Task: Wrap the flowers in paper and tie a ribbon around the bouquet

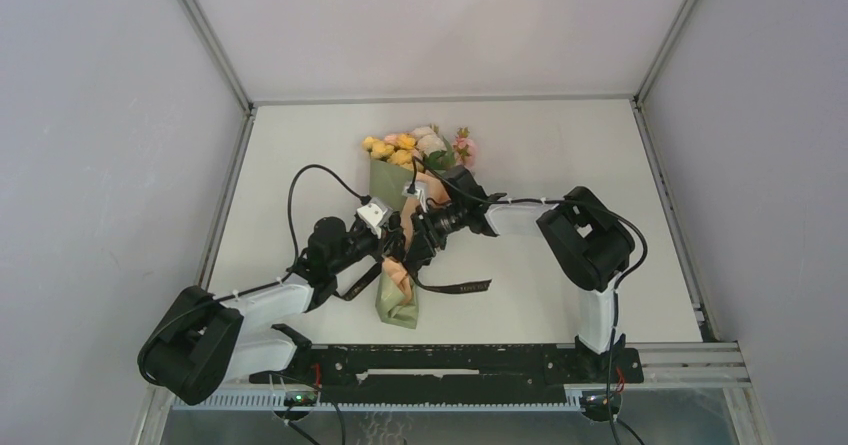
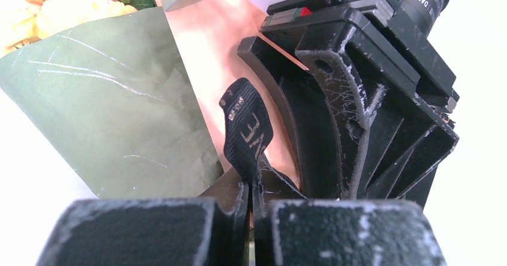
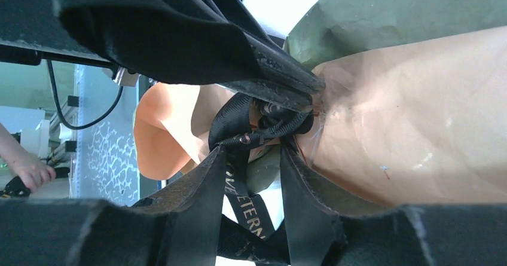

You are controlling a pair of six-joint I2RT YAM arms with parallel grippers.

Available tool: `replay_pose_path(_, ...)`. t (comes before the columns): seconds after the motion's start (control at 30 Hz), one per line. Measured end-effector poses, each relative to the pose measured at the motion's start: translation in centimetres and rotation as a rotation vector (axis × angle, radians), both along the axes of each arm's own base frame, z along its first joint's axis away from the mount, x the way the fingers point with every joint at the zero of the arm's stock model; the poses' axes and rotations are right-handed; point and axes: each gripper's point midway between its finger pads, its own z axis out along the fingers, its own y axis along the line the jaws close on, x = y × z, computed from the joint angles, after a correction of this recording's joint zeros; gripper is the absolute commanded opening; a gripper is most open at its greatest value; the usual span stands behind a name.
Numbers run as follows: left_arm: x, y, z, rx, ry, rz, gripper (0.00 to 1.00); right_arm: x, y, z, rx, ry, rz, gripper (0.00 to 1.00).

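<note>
The left gripper [image 2: 251, 212], on the left of the bouquet's [image 1: 386, 180] tied waist, is clamped shut on a loop of the ribbon [image 2: 247, 131], which stands up from its fingertips. Just right of that waist, the right gripper [image 3: 281, 134] has its jaws parted, with the ribbon knot between them. A loose ribbon tail trails off the bouquet's lower right, and the flowers [image 1: 415, 147] fan from its far end

The ribbon [image 3: 246, 213] bears pale letters "ETERN" — the black motor housing [image 2: 425, 0] reads "DAMIA", partly cut off.
</note>
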Motion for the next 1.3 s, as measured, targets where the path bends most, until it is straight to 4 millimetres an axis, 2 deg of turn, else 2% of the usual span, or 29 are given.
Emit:
replay_pose_path(0.17, 0.0, 0.0, 0.0, 0.000, 0.000, 0.000, 0.00, -0.4, 0.3, 0.5, 0.037, 0.026, 0.021, 0.52)
replay_pose_path(0.3, 0.0, 0.0, 0.0, 0.000, 0.000, 0.000, 0.00, -0.8, 0.2, 0.4, 0.053, 0.037, 0.025, 0.46)
replay_pose_path(0.37, 0.0, 0.0, 0.0, 0.000, 0.000, 0.000, 0.00, -1.0, 0.0, 0.1, 0.047, 0.047, 0.020, 0.38)
replay_pose_path(0.47, 0.0, 0.0, 0.0, 0.000, 0.000, 0.000, 0.00, -1.2, -0.1, -0.2, 0.038, 0.064, 0.010, 0.19)
replay_pose_path(0.6, 0.0, 0.0, 0.0, 0.001, 0.000, 0.000, 0.00, -1.0, -0.1, -0.2, 0.031, 0.073, -0.003, 0.01)
replay_pose_path(0.8, 0.1, 0.1, 0.0, 0.002, -0.001, 0.005, 0.00, -0.5, -1.2, -0.9, -0.006, 0.070, -0.062, 0.00)
replay_pose_path(0.97, 0.2, 0.2, 0.0, 0.005, -0.002, 0.018, 0.00, 1.4, -2.5, 0.4, -0.017, 0.011, -0.167, 0.00)
replay_pose_path(1.2, 0.4, 0.4, 0.0, 0.008, -0.004, 0.033, 0.00, 3.6, -3.0, 1.9, -0.030, -0.080, -0.280, 0.00)
replay_pose_path(1.23, 0.5, 0.5, 0.0, 0.008, -0.005, 0.037, 0.01, 3.7, -3.1, 1.8, -0.032, -0.084, -0.285, 0.00)
replay_pose_path(1.3, 0.6, 0.6, 0.0, 0.010, -0.007, 0.048, 0.11, 3.8, -3.1, 1.7, -0.038, -0.084, -0.292, 0.00)
